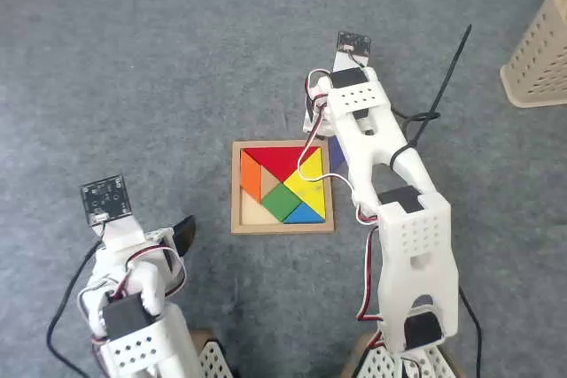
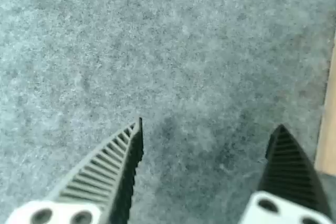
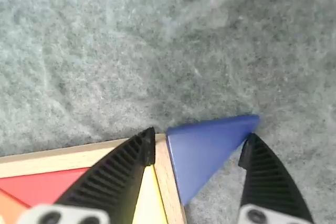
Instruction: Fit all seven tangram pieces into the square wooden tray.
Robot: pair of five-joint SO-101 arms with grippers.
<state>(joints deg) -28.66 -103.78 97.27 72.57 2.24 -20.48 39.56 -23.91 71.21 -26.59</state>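
Observation:
The square wooden tray lies mid-table on grey carpet. It holds red, orange, yellow, green and light blue pieces, with bare wood at its near left corner. A dark blue triangle lies on the carpet against the tray's right rim, partly under the right arm. My right gripper is open and straddles this triangle, one finger over the tray's corner, the other at the triangle's tip. My left gripper is open over bare carpet left of the tray.
A beige perforated container stands at the far right edge. A black cable sticks up beside the right arm. The tray's rim shows beside the left gripper.

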